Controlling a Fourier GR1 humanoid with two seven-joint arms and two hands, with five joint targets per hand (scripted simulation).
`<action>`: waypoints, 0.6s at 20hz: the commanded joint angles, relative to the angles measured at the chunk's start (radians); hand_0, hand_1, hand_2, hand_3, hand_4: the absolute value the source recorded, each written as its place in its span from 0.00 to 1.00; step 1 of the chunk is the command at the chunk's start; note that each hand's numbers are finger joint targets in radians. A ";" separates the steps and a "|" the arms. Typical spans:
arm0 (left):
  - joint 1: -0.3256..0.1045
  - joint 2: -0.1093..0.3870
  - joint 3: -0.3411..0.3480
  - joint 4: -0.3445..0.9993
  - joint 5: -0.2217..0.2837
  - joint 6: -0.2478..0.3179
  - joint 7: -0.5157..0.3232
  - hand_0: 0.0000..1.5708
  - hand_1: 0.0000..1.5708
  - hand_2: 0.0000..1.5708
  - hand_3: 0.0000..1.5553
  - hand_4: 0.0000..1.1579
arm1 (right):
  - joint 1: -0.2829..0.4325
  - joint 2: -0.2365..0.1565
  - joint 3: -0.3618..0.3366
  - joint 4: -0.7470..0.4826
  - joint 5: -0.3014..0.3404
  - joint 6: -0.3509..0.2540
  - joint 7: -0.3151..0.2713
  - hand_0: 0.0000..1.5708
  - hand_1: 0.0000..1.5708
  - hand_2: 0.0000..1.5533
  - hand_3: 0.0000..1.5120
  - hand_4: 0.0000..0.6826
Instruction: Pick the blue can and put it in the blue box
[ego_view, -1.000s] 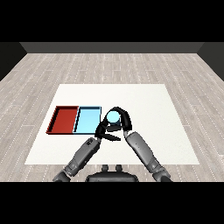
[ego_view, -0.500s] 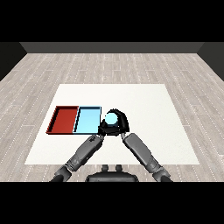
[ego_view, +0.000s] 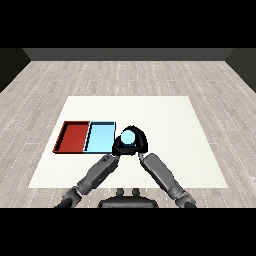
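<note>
White table unchanged; right robot hand, curled round blue can, is still near blue tray.

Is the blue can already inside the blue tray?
No, the blue can is held in the right hand, just right of the blue tray.

Two forearms, grey, smooth and rounded, built in tapering segments with darker seams at the joints. Each ends in a black hand: left hand, right hand. No cables, screws or markings can be made out.
</note>
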 joint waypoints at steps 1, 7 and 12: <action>-0.062 -0.010 -0.049 0.061 0.105 0.035 -0.065 1.00 1.00 1.00 0.96 0.82 | 0.052 0.007 -0.037 -0.045 -0.004 0.056 -0.007 0.92 0.92 0.93 0.92 0.91; -0.035 -0.010 0.029 0.082 0.035 -0.042 -0.136 1.00 1.00 1.00 0.99 0.91 | 0.059 -0.024 -0.025 -0.090 -0.072 0.103 0.021 0.74 0.74 0.80 0.73 0.58; -0.030 -0.010 0.000 0.072 0.041 0.007 -0.160 1.00 1.00 1.00 0.99 0.97 | 0.007 0.007 -0.025 -0.024 0.061 0.107 0.086 0.00 0.00 0.00 0.00 0.00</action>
